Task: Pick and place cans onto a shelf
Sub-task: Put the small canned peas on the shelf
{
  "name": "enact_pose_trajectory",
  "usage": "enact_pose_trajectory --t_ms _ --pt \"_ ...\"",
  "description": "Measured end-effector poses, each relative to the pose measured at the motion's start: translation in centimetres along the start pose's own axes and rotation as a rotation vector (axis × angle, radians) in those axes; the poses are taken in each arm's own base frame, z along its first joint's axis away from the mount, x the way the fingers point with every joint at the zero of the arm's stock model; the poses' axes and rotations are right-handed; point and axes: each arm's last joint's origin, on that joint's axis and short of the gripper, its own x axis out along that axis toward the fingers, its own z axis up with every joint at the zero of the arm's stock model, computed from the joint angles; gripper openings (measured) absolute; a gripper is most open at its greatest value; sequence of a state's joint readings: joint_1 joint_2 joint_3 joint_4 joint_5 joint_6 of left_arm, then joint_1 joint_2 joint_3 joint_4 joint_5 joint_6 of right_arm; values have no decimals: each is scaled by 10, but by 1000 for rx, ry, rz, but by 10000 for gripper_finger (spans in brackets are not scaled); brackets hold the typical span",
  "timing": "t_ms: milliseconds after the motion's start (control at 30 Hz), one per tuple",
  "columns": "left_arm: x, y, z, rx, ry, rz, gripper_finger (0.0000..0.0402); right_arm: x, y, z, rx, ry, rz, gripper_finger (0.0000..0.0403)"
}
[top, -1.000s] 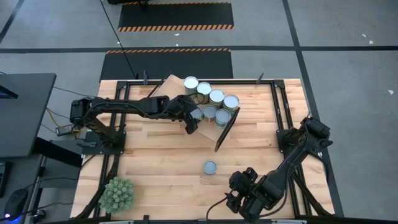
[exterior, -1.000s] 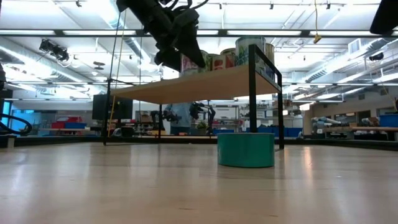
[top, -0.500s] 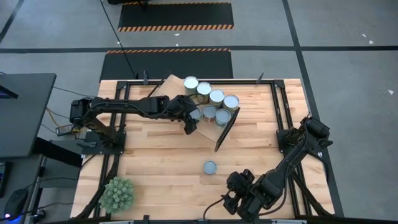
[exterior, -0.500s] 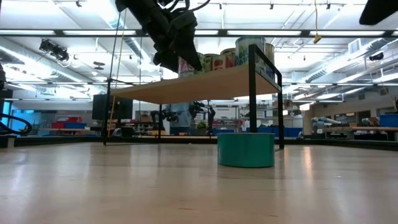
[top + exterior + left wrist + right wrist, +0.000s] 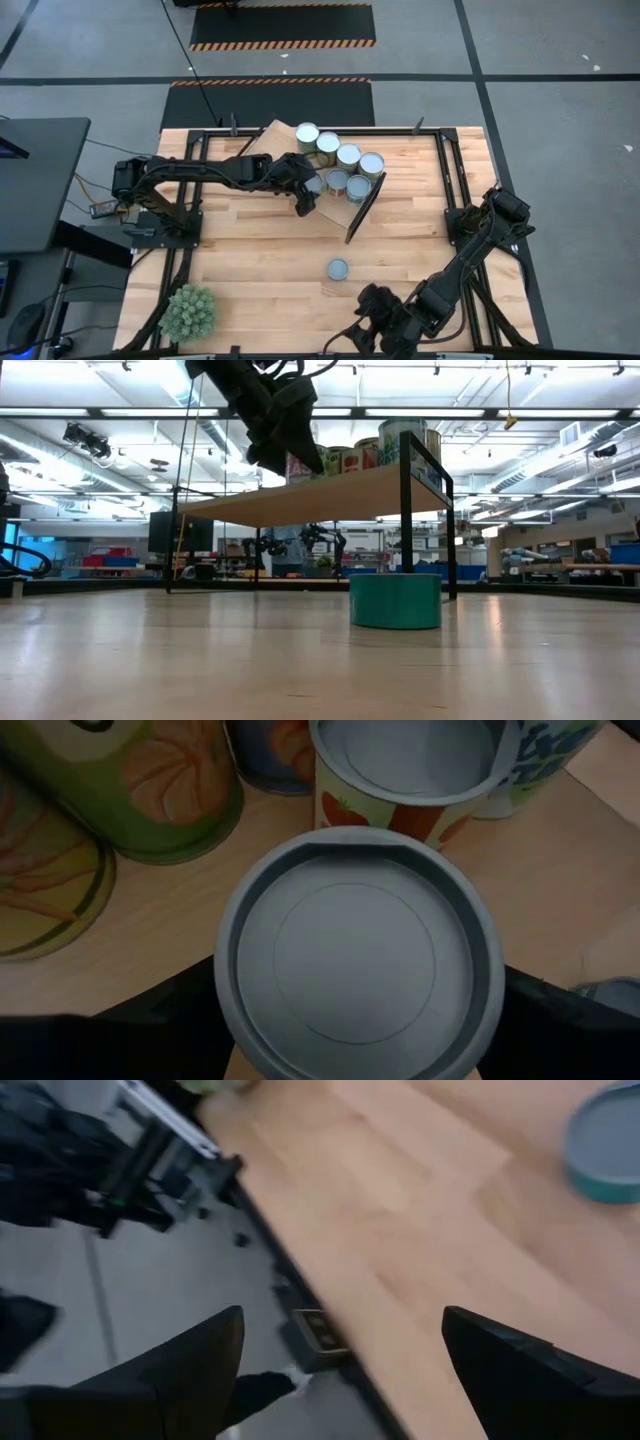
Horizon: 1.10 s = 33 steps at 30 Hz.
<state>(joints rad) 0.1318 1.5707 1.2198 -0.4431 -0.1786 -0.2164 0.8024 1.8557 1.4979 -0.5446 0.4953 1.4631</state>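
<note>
My left gripper [image 5: 306, 196] is over the near edge of the shelf [image 5: 272, 140], and its two dark fingers [image 5: 150, 1020] stand wide on either side of a can [image 5: 355, 975] that sits on the wood between them. They flank its grey lid; I cannot tell whether they press its sides or only stand beside it. Just past that can is another one [image 5: 400, 780] with a picture of red strawberries on its label. Beside it stand cans with green and orange printed sides [image 5: 150, 780], and a white label with blue lettering [image 5: 545, 760] shows at the edge, but I cannot read a word of it. No brand name can be read on any of them.

From above, the other cans [image 5: 340, 160] crowd together on the right part of the tilted board. One more can [image 5: 337, 269] sits alone on the table [image 5: 250, 270], well apart from the shelf; at table height its side looks teal [image 5: 395, 600].

My right gripper [image 5: 362, 335] hangs at the near edge of the table, its fingers [image 5: 180, 1370] spread with nothing between them. It is near the lone can, which shows in its wrist view [image 5: 605, 1145]. A green spiky ball [image 5: 189, 311] sits at the near left corner.
</note>
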Motion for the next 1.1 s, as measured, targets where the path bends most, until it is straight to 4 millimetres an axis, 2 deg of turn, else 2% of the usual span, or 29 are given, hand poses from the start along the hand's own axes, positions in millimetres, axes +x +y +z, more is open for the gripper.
enact_pose_trajectory --t_ms 233,667,1100 --pt "0 0 0 78 -5 2 318 -1 17 3 89 -18 164 348" --pt "0 1 3 61 -34 59 318 -11 46 11 252 -50 464 348" --pt "0 2 3 58 -34 59 318 -16 54 15 305 -60 560 348"
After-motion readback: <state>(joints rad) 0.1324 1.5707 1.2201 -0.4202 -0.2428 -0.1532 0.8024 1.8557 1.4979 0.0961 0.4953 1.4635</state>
